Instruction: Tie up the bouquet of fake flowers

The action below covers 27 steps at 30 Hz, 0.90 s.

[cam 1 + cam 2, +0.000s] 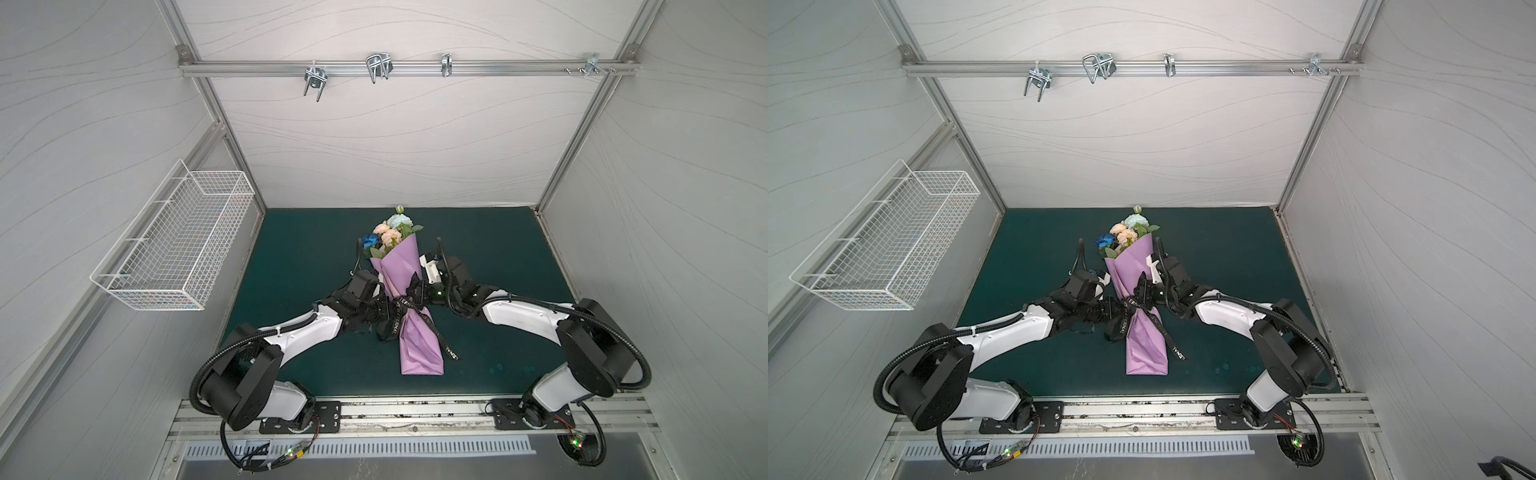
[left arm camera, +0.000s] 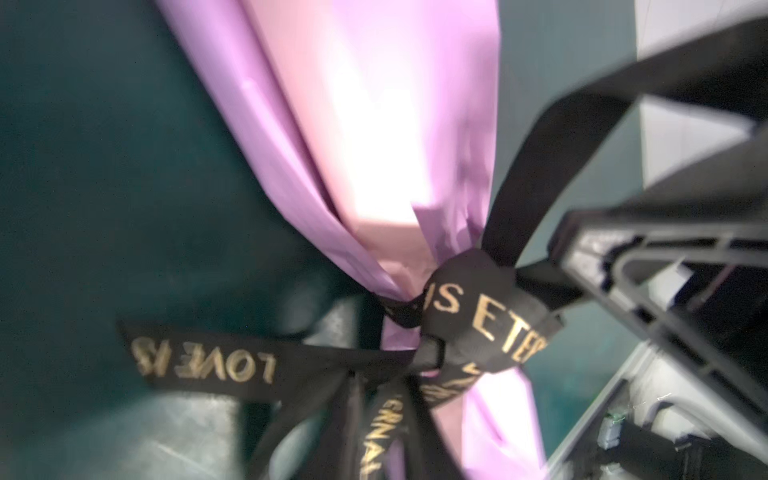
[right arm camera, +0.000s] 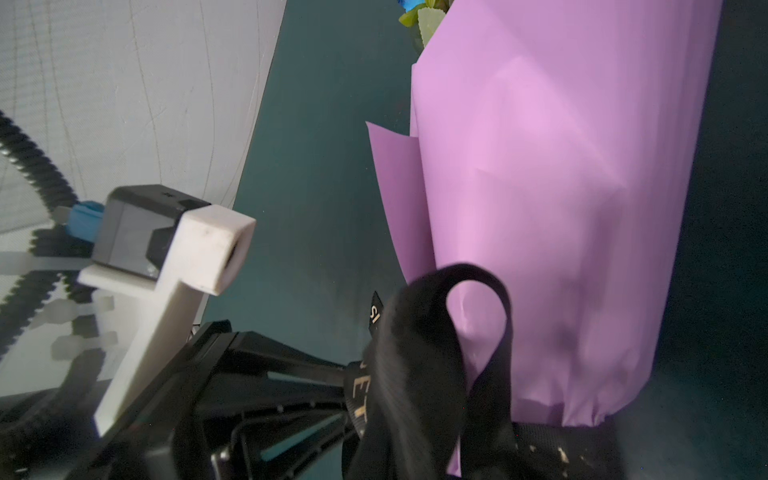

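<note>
With the left hand (image 1: 385, 311) seemingly and right hand (image 1: 418, 292) clearly clamped on the black ribbon (image 2: 478, 307), pull both loops evenly outward, level, without crushing the bouquet of fake flowers (image 1: 388, 235).

White wire basket (image 1: 178, 245) mounted on the left wall. Aluminium rail (image 1: 498, 67) across the back wall, carrying metal hooks (image 1: 377, 66). Dark green tabletop (image 1: 498, 257) bearing a cone of lilac paper (image 1: 401, 266), cinched by a black ribbon (image 1: 407, 303) with gold lettering, tails trailing.

The white-and-black left arm (image 1: 299, 330) and right arm (image 1: 519, 313) reached inward, nearly meeting. The black right gripper (image 1: 419, 292) was closed; the left gripper (image 1: 380, 312) was unclear.
</note>
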{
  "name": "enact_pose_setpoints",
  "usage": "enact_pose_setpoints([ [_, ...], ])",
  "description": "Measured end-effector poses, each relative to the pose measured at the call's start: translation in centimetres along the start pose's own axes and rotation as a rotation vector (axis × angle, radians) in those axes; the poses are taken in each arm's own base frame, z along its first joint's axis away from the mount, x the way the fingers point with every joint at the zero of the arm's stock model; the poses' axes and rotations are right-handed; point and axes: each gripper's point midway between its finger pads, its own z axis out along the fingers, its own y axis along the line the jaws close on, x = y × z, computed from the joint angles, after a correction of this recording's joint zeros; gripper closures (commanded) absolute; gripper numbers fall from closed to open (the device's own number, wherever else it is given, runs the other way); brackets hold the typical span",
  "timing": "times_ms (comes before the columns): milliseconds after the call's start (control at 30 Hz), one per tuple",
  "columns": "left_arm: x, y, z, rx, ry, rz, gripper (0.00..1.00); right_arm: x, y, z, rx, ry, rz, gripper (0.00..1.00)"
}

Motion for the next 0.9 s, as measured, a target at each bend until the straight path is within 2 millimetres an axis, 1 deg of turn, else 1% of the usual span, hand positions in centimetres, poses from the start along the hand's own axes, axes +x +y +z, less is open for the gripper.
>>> enact_pose_setpoints([
  [67,-0.5,-0.4,-1.0,0.013,-0.037,-0.009,0.88,0.0,0.0,0.0,0.0,-0.001,0.0,1.0],
  [167,-1.2,-1.4,-2.4,0.047,-0.085,-0.015,0.76,0.0,0.0,0.0,0.0,-0.001,0.0,1.0],
  [267,-1.3,-2.1,-3.0,0.071,-0.102,-0.008,0.65,0.0,0.0,0.0,0.0,-0.001,0.0,1.0],
  [367,-0.9,-2.1,-2.5,0.072,-0.082,0.001,0.64,0.0,0.0,0.0,0.0,0.0,0.001,1.0],
  [567,1.0,-1.0,-0.2,0.031,0.005,0.009,0.61,0.3,-0.4,0.0,0.006,0.005,0.004,1.0],
  [667,1.5,-0.6,0.4,0.015,0.029,0.01,0.59,0.3,-0.4,0.0,0.006,0.004,0.005,1.0],
  [800,1.4,-0.8,0.8,0.014,0.034,0.022,0.52,0.2,-0.4,0.0,0.007,0.003,0.007,1.0],
  [900,0.9,-1.2,0.8,0.023,0.023,0.031,0.5,0.2,-0.4,0.0,0.006,0.003,0.013,1.0],
])
